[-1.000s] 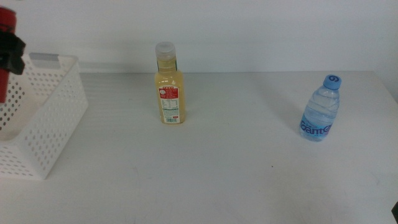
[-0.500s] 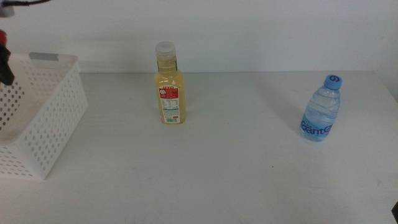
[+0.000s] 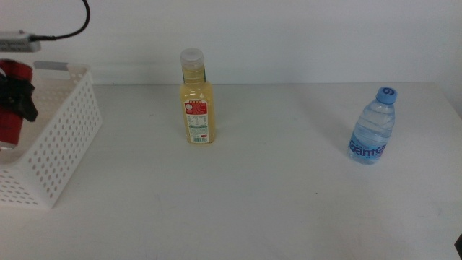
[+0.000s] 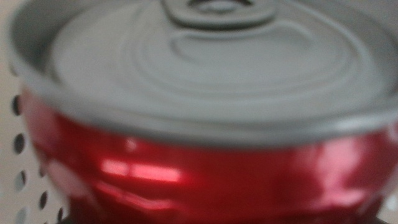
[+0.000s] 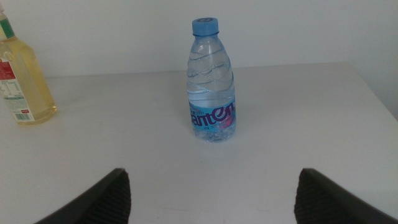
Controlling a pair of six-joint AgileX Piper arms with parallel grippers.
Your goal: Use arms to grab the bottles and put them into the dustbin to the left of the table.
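Middle view: left tool (image 3: 16, 97) is lowering the clamped red can (image 3: 10, 119) into the dustbin (image 3: 61, 155) at nine o'clock.
Juice bottle (image 3: 196, 97) and water bottle (image 3: 372, 127) are waiting on the tabletop (image 3: 274, 188); right tool (image 5: 208, 198) is idling, jaws apart.

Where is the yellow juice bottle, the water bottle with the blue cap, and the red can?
yellow juice bottle (image 3: 196, 108), middle view, on its label.
water bottle (image 5: 211, 93), right wrist view, on its clear body above the label.
red can (image 4: 205, 180), left wrist view, on its shiny red side below the silver lid.

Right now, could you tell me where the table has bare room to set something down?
Free: the stretch between the yellow juice bottle and the clear blue-capped water bottle, and the whole near strip. Crowded: the white perforated dustbin, where the left hand holds a red can.
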